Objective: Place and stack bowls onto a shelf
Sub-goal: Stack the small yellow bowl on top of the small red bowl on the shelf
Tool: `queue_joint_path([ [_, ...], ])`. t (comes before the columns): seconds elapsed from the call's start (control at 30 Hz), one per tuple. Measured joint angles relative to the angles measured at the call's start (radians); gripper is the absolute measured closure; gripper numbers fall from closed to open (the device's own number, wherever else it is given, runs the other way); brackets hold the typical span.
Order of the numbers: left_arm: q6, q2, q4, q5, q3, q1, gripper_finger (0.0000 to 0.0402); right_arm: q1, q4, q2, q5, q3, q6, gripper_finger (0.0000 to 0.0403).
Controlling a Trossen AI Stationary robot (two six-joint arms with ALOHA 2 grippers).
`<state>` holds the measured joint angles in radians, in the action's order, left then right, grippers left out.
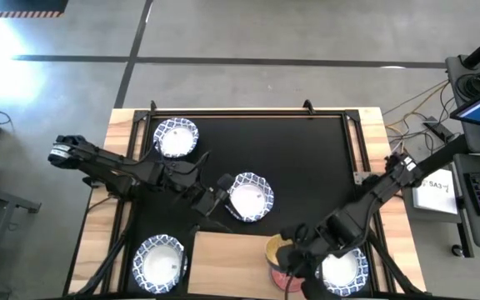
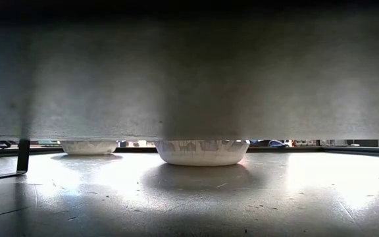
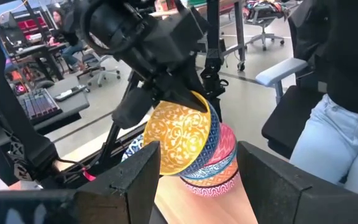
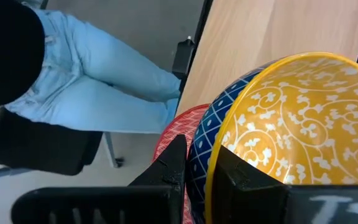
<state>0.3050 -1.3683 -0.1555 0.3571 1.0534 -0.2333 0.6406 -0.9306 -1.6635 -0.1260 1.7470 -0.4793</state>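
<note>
My right gripper point(image 1: 288, 260) is shut on a yellow-gold bowl point(image 4: 297, 118) above the right end of the light-wood shelf point(image 1: 227, 262). The bowl is tilted over a patterned, red-lined blue bowl point(image 4: 219, 118) that sits in a red bowl point(image 4: 173, 134) on the shelf. My left gripper point(image 1: 222, 198) stands open and raised, just left of a white blue-rimmed bowl point(image 1: 250, 198) on the black mat. It points at the stack, with nothing between its fingers point(image 3: 138, 180). Other white bowls sit at the far left point(image 1: 176, 137), near left point(image 1: 161, 262) and near right point(image 1: 346, 271). My right gripper pinches the yellow-gold bowl's rim point(image 4: 219, 165), one finger point(image 4: 247, 180) inside the bowl and one point(image 4: 174, 163) outside. The fingers slant down from the table's right. The bowl is tilted, its lower side at the red-lined bowl's mouth point(image 3: 211, 134); whether it rests there I cannot tell.
A person in jeans point(image 4: 104, 81) stands close to the table's near edge by the shelf. The low view is mostly blocked by a grey surface; under it show two white bowls point(image 2: 202, 151) point(image 2: 87, 146). The far right of the black mat point(image 1: 307, 150) has free room.
</note>
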Motion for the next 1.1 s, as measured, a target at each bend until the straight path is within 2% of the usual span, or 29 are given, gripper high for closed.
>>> queue_joint_path([
  [0.47, 0.000, 0.000, 0.002, 0.000, 0.000, 0.000, 0.0207, 0.055, -0.006, -0.025, 0.032, 0.000, -0.018, 0.0376],
  [0.8, 0.000, 0.000, 0.003, -0.001, 0.000, 0.000, 0.0207, 0.125, -0.015, -0.029, 0.174, -0.001, 0.001, 0.0376],
  [1.1, 0.000, 0.000, 0.002, -0.004, -0.001, 0.000, 0.0207, 0.145, -0.035, -0.079, 0.178, 0.000, 0.008, 0.0376],
])
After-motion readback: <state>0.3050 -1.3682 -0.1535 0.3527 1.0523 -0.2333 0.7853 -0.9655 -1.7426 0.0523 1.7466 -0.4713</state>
